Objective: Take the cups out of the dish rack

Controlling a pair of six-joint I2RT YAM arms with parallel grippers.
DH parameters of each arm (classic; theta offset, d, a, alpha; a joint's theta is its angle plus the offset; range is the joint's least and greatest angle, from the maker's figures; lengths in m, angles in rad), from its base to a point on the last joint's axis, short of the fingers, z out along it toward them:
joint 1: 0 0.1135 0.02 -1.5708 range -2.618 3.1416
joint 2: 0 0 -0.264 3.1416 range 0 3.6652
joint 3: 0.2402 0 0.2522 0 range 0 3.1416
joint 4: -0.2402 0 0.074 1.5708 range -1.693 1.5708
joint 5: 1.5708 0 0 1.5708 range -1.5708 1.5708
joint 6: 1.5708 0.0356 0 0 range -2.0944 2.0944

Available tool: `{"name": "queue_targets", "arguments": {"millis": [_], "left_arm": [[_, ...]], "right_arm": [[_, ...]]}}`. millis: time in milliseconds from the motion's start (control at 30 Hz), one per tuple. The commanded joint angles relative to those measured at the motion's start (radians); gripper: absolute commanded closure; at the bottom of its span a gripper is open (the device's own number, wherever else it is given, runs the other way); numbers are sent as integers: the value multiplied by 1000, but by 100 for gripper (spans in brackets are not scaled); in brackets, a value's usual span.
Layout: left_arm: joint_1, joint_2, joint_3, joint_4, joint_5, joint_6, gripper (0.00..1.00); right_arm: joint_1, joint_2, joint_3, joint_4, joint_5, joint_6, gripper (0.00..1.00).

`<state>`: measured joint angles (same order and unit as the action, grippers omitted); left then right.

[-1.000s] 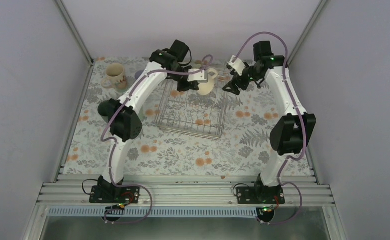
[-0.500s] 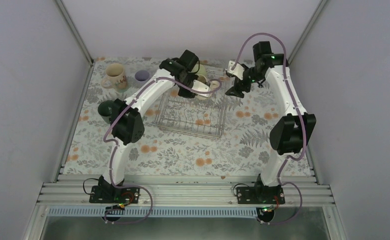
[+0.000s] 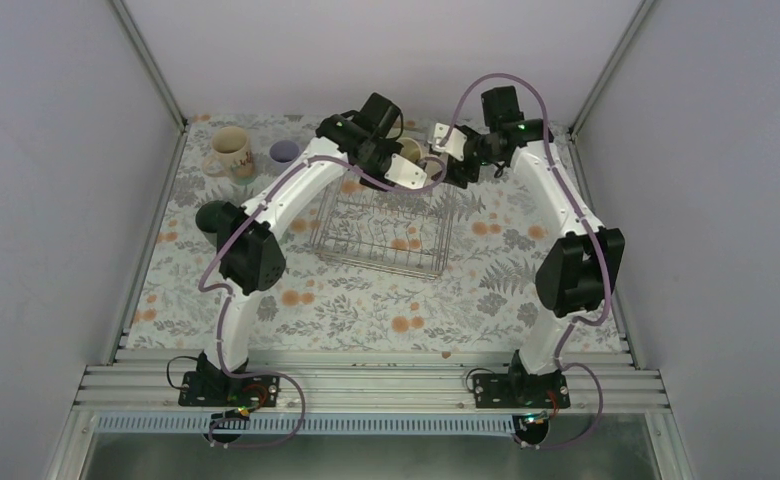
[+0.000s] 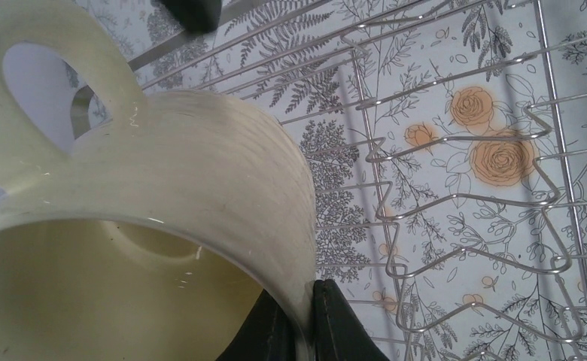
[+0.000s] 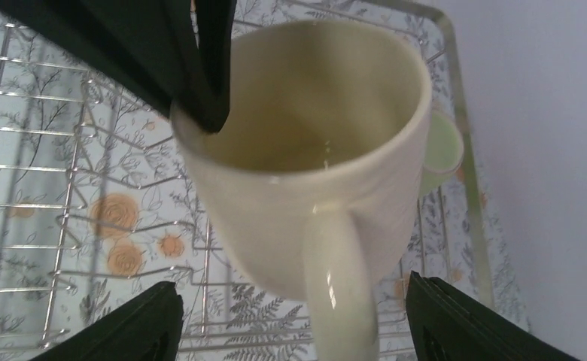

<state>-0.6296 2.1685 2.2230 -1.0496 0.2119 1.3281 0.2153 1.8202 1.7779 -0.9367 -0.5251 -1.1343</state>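
My left gripper [image 3: 411, 165] is shut on the rim of a cream mug [image 3: 408, 152] and holds it above the far end of the wire dish rack [image 3: 386, 225]. In the left wrist view my fingers [image 4: 328, 323] pinch the mug's wall [image 4: 200, 165] over the rack [image 4: 463, 195]. My right gripper [image 3: 446, 163] is open beside the mug. In the right wrist view my right gripper [image 5: 302, 331] has its fingers either side of the mug's handle [image 5: 339, 301] without touching it. A pale green cup [image 5: 442, 143] shows behind the mug.
On the flowered mat left of the rack stand a beige mug with markings [image 3: 231, 152], a lavender cup [image 3: 284, 152] and a dark green cup [image 3: 209, 214]. The two wrists are close together over the rack's far end. Grey walls enclose the table.
My left gripper has kept the cream mug over the rack's far end. My right gripper has swung left, up to the mug, with its jaws open.
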Motion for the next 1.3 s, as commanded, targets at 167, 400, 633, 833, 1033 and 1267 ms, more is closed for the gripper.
{"name": "queue_targets", "arguments": {"millis": [167, 400, 633, 833, 1033, 1267], "left_arm": [[-25, -21, 80, 38, 14, 28, 98], [-27, -19, 81, 43, -12, 36, 98], [-32, -20, 77, 48, -26, 40, 98], [-32, -20, 77, 63, -43, 42, 98], [-32, 18, 127, 106, -98, -56, 81], [-20, -13, 159, 174, -82, -133, 0]], "right_arm": [[26, 49, 105, 46, 61, 54, 43], [26, 101, 177, -51, 85, 42, 58], [24, 122, 203, -80, 85, 54, 69], [22, 150, 258, -129, 78, 66, 88], [9, 124, 259, -125, 55, 107, 96], [-102, 78, 247, -49, 40, 256, 96]]}}
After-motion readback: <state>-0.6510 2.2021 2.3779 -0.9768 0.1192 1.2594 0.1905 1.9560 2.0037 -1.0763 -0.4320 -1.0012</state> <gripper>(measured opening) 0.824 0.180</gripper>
